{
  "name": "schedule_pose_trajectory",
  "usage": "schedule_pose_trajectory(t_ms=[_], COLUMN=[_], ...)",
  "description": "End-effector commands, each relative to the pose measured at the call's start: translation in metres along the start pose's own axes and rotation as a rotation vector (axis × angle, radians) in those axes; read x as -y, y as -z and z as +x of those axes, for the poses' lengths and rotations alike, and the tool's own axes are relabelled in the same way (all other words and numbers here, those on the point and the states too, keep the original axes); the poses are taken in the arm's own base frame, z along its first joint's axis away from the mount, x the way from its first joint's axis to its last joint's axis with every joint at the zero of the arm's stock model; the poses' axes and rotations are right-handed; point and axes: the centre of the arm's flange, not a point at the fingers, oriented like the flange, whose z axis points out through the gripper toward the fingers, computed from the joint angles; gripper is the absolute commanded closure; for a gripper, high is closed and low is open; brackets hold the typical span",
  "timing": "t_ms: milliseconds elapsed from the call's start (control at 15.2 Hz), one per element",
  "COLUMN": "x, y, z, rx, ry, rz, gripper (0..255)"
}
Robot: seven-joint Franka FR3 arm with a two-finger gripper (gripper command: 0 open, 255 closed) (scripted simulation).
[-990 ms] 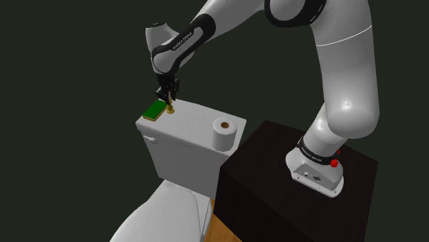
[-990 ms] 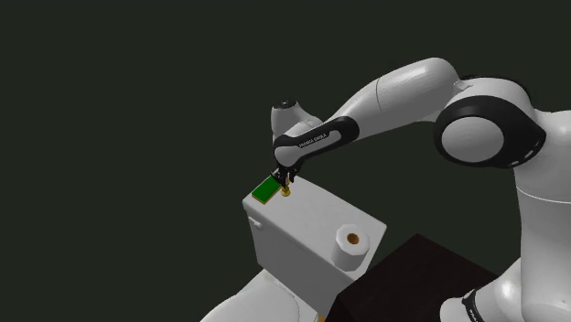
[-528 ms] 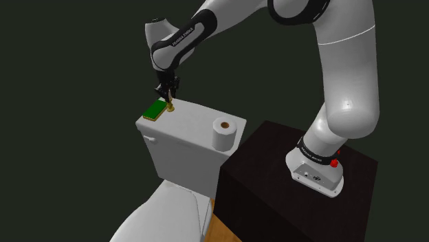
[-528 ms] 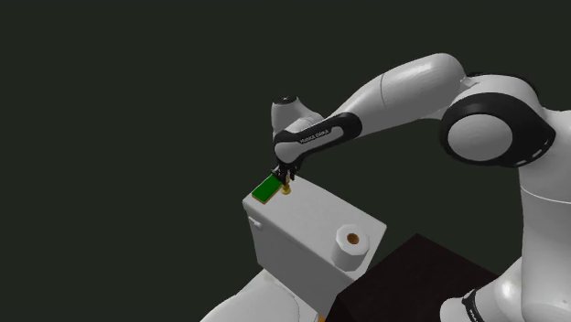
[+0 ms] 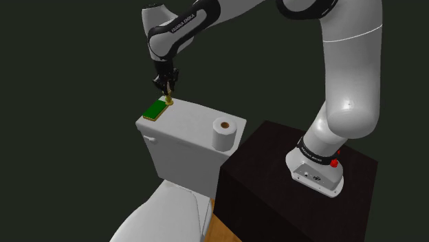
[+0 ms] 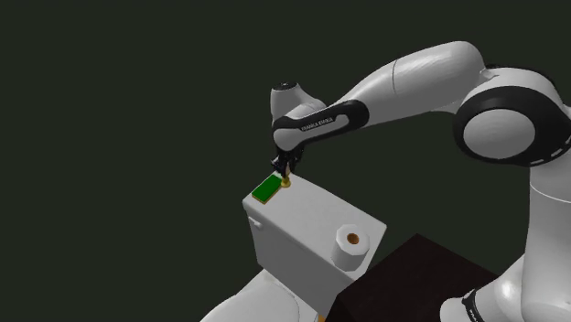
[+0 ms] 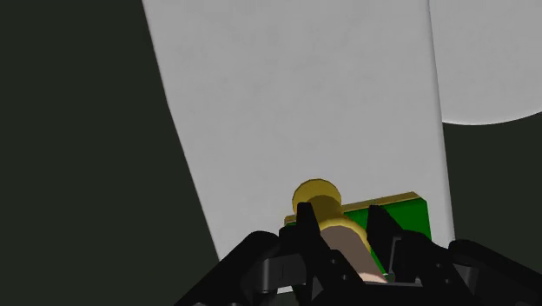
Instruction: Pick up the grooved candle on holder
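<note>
The claw (image 7: 341,219) pinches the candle (image 7: 349,250) on its pale stem, near the gold holder (image 7: 314,193). It is likely light, stiff and slippery, so hold it firmly mid-stem.

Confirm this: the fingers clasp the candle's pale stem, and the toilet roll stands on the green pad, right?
No. The toilet roll stands on the bare tank lid, apart from the green pad, as the shoulder view shows. The fingers do clasp the candle's pale stem.

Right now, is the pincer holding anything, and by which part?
Yes: the pincer clasps the candle by its pale body; the gold holder juts out past the grip.
</note>
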Motion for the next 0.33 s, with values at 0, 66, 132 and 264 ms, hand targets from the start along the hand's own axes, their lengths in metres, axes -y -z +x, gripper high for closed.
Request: schedule_pose_trajectory(t_ms=[0, 66, 132, 264], x=[0.0, 0.0, 0.0, 0.0], y=[0.01, 0.016, 0.021, 0.022], z=[-0.001, -0.001, -0.001, -0.001], rx=[0.0, 0.0, 0.0, 0.0], ry=[0.0, 0.0, 0.0, 0.0], rz=[0.0, 0.0, 0.0, 0.0], gripper=[255, 255, 255, 255])
